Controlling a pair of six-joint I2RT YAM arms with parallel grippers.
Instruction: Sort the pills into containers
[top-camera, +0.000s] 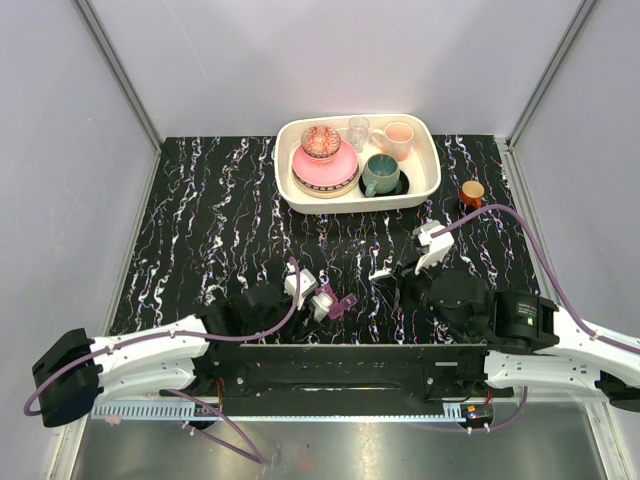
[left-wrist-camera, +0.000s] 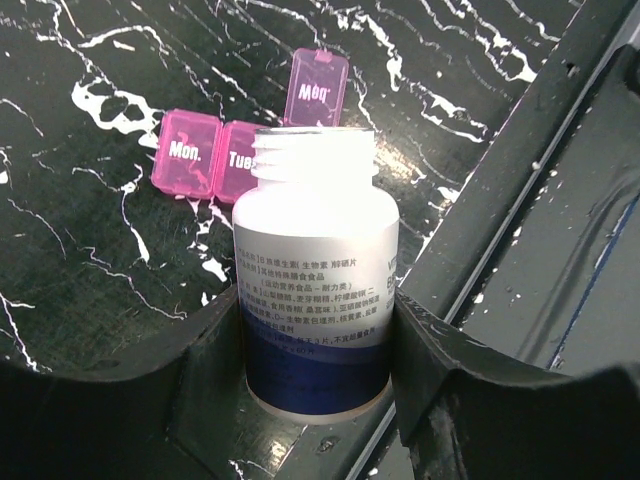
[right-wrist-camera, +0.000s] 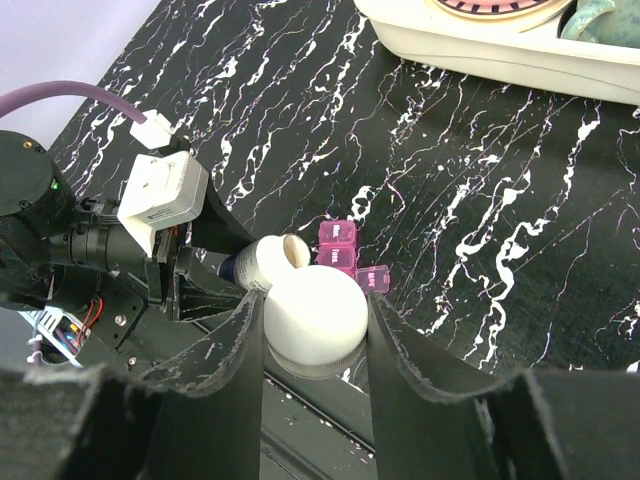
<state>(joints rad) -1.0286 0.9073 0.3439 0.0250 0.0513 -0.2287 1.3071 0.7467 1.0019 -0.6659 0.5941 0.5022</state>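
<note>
My left gripper (left-wrist-camera: 315, 345) is shut on a white pill bottle (left-wrist-camera: 315, 250). The bottle is uncapped and its open mouth points at the magenta pill box (left-wrist-camera: 200, 155). The box lies on the black marbled table with one lid (left-wrist-camera: 317, 88) flipped open. My right gripper (right-wrist-camera: 315, 325) is shut on the bottle's white cap (right-wrist-camera: 315, 310) and holds it just above and right of the bottle (right-wrist-camera: 262, 262) and the box (right-wrist-camera: 338, 248). In the top view both grippers, left (top-camera: 318, 297) and right (top-camera: 385, 275), meet near the box (top-camera: 342, 303). No pills show.
A cream tray (top-camera: 425, 190) of crockery stands at the back centre. A small brown orange-lidded jar (top-camera: 472, 192) stands to its right. The arms' black base rail (top-camera: 340, 365) runs along the near edge, close under both grippers.
</note>
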